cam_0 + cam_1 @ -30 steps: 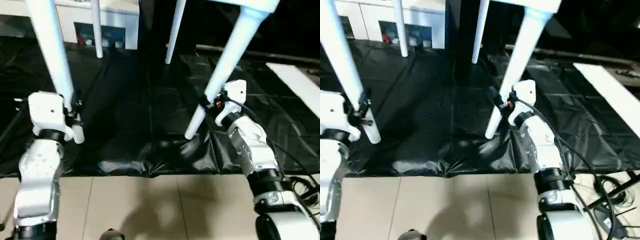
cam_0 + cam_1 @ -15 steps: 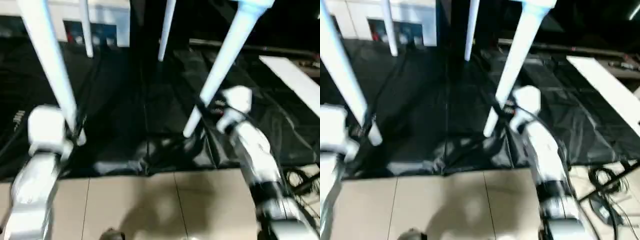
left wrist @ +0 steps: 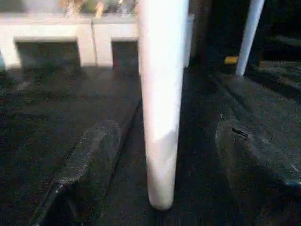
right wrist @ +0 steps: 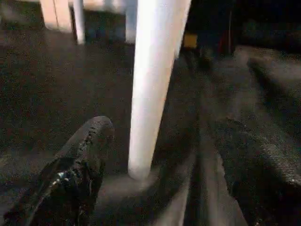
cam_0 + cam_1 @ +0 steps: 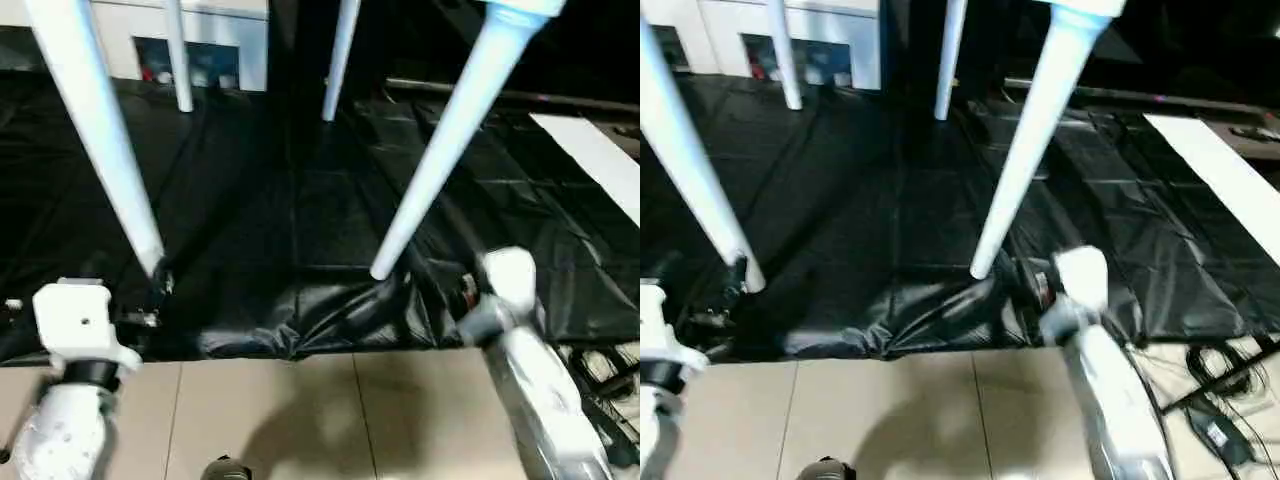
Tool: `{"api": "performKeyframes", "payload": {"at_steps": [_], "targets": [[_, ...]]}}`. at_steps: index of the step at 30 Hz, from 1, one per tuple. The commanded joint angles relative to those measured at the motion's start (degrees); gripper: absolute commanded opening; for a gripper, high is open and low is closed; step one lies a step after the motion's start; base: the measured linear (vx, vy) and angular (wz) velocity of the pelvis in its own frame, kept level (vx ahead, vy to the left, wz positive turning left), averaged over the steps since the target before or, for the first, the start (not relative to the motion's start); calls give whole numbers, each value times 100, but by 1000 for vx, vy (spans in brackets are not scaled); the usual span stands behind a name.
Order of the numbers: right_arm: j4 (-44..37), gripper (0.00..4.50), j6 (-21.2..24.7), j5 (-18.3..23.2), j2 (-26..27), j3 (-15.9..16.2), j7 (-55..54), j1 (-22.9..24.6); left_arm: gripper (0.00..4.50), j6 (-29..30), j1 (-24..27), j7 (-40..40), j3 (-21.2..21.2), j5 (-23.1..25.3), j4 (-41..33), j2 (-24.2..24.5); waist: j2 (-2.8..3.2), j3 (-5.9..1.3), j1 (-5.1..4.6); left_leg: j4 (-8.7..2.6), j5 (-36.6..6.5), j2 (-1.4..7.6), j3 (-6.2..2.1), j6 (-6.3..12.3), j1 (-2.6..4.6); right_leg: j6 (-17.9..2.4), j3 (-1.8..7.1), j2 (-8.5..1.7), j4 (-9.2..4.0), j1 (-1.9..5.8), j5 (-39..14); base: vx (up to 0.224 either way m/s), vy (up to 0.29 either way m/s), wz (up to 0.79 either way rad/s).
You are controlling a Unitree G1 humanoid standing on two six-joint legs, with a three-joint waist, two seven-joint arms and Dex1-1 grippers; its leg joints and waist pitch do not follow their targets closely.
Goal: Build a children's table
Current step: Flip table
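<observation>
**Standing on four legs, both pincers spread and empty**

Standing upright on a black plastic sheet point(image 5: 300, 200), the children's table point(image 5: 440, 150) shows its four white tapered legs reaching down from the top of the head views. The two near legs slant outward toward the camera: the near left leg point(image 5: 95, 130) ends on the sheet, behind its front edge, and the near right leg point(image 5: 1025, 150) ends on a wrinkled fold of the sheet. The two far legs point(image 5: 180, 60) stand close to a white cabinet point(image 5: 215, 45) at the back.

The left pincer point(image 5: 150, 305) sits low, just beside the foot of the near left leg, its black fingers point(image 3: 80, 165) spread wide on either side of that leg without gripping it. The right pincer point(image 5: 1020, 280) sits just beside the foot of the near right leg, likewise spread wide; one black finger point(image 4: 75, 165) lies apart from the leg, and nothing is held.

Beige floor tiles point(image 5: 300, 410) lie in front of the sheet. A white board point(image 5: 1220, 180) rests on the sheet at the right, and cables point(image 5: 1210, 370) trail on the floor beside the right arm.
</observation>
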Motion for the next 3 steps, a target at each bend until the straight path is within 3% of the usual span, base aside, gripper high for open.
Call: {"api": "performKeyframes", "payload": {"at_steps": [1,3], "targets": [[-354,375,301,89,-72,74,-14,110,370,93,49,16,-188,136,-155,-2,134,-185,-27,-465,-3616,176,-165,-396,185,40,167,-277,-724,-21,-3369,0,0,0],[-397,375,345,104,-53,84,-23,133,370,25,43,39,-216,233,-136,4,119,-173,-73,-462,-3684,167,-193,-415,175,66,135,-278,-745,-19,-3531,0,0,0]]}}
